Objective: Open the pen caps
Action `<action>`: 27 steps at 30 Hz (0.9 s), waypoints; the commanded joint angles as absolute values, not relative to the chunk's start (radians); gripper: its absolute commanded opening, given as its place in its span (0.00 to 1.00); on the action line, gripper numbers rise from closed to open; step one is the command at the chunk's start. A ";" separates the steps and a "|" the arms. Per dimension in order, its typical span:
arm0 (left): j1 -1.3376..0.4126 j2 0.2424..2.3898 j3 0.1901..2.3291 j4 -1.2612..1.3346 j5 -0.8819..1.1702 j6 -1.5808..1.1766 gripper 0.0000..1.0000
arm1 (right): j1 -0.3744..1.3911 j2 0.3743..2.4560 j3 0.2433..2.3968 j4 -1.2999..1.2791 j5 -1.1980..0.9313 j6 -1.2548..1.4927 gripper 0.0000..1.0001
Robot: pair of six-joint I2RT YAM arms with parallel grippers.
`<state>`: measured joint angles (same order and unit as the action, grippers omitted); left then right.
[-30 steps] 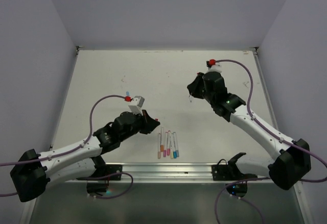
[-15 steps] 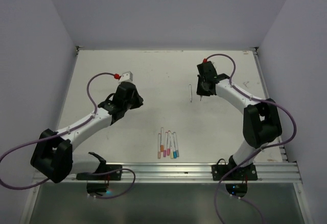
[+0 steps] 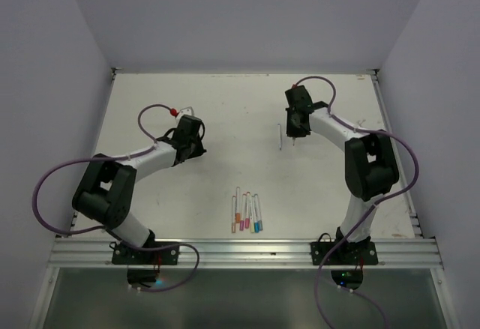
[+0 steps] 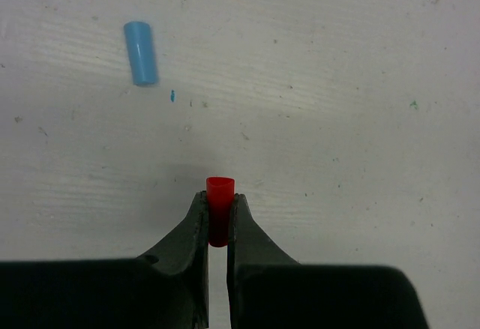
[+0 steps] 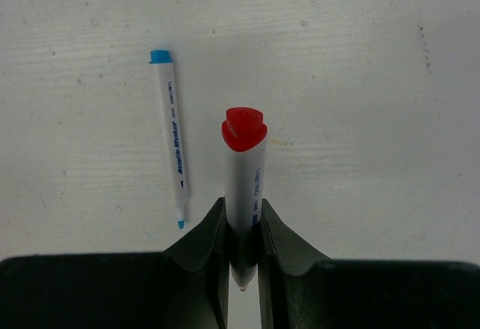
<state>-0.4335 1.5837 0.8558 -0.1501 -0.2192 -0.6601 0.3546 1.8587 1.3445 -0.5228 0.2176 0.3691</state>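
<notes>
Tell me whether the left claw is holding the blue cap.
No, the left claw is shut on a red cap, while the blue cap lies loose on the table beyond it.

Left arm [image 3: 142,159], right arm [image 3: 330,124]: white links, black joint housings, black bases. Purple cable [image 3: 139,121] loops along each, ending in red connector [image 3: 173,111] near wrist. My fingers [image 4: 196,231]: matte black, broad at root, tapering to narrow tips, same both wrists.
</notes>
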 commanded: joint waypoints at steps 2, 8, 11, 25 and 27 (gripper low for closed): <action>-0.397 1.600 0.917 -0.115 -0.284 -0.626 0.00 | 0.341 1.888 1.387 -0.515 0.195 0.339 0.00; -0.384 1.696 1.035 -0.184 -0.328 -0.604 0.00 | 0.330 1.927 1.400 -0.503 0.135 0.336 0.00; -0.376 1.739 1.075 -0.196 -0.334 -0.601 0.00 | 0.328 1.936 1.405 -0.497 0.129 0.337 0.00; -0.337 1.859 1.138 -0.233 -0.348 -0.609 0.00 | 0.301 1.951 1.416 -0.497 0.097 0.328 0.02; -0.334 1.870 1.143 -0.236 -0.351 -0.609 0.01 | 0.301 1.954 1.410 -0.485 0.084 0.327 0.05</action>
